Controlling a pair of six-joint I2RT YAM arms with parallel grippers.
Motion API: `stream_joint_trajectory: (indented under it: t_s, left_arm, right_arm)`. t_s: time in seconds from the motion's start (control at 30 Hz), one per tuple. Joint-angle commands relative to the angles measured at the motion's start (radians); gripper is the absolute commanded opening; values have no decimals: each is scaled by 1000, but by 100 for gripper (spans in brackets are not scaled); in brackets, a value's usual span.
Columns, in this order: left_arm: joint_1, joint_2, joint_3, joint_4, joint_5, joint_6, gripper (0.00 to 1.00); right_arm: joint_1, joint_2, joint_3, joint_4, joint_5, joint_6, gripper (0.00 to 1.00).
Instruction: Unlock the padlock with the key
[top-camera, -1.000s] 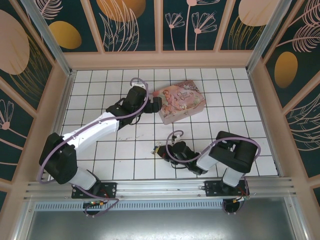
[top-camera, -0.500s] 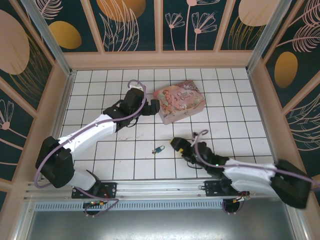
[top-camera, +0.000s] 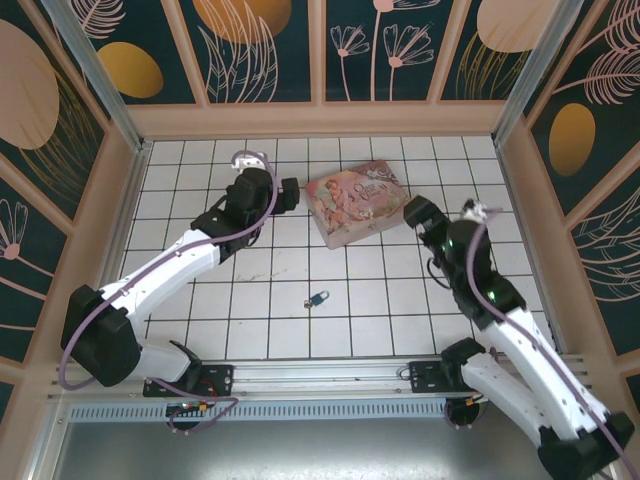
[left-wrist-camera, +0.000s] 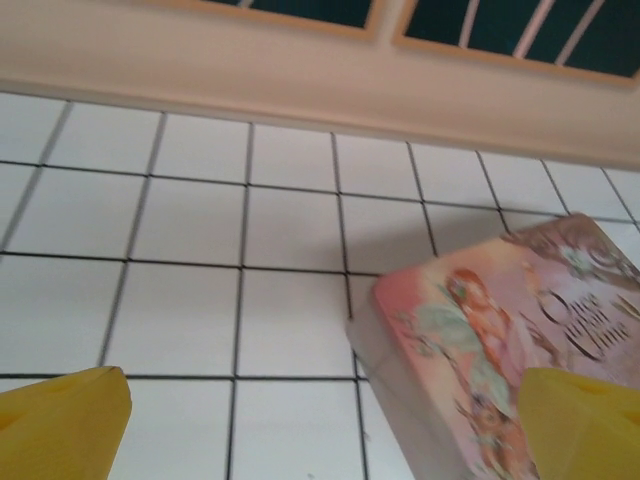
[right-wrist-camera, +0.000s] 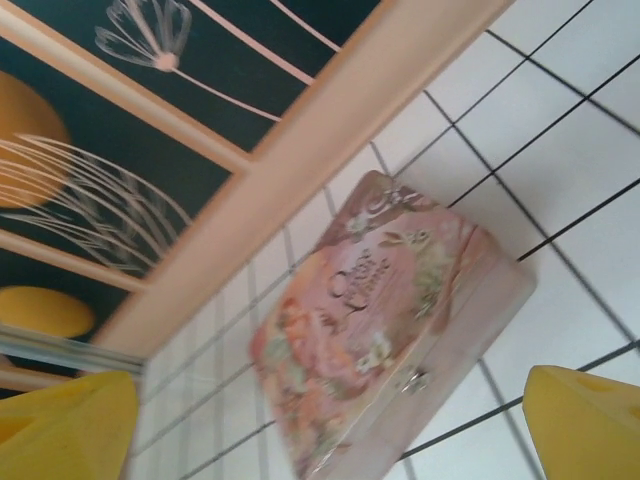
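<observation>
Padlock (top-camera: 318, 299) lies free on the tabletop (top-camera: 250, 322), near the front edge, between the two arms. I see the left jaws spread wide, just left of the tin (top-camera: 357, 203). Right jaws are spread wide too, just right of the tin, well apart from the padlock.

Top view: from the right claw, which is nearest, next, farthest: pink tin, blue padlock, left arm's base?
1. Pink tin, just left of the right gripper.
2. Padlock, mid-table, nearer the bases.
3. Left arm's base, near-left edge.
</observation>
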Motion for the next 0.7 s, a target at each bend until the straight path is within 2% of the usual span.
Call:
stream_joint_trajectory:
  t_s: [0.0, 0.17, 0.3, 0.4, 0.53, 0.67]
  left_arm:
    - [45, -35, 19, 105, -92, 78, 99]
    - [99, -97, -85, 376, -179, 253, 99]
    - [191, -96, -105, 423, -176, 298, 99]
    - [262, -96, -175, 491, -157, 314, 99]
    - [369, -101, -300, 610, -120, 316, 99]
    - [436, -95, -444, 736, -89, 367, 99]
  right_arm:
    - [-96, 167, 61, 36, -91, -218, 99]
    - [-300, 313, 52, 243, -139, -318, 99]
    - [-432, 384, -42, 467, -72, -414, 99]
    - [-443, 442, -111, 616, 37, -559, 99]
    - [-450, 523, -214, 822, 70, -695, 99]
    - [-451, 586, -316, 1008, 61, -736, 99]
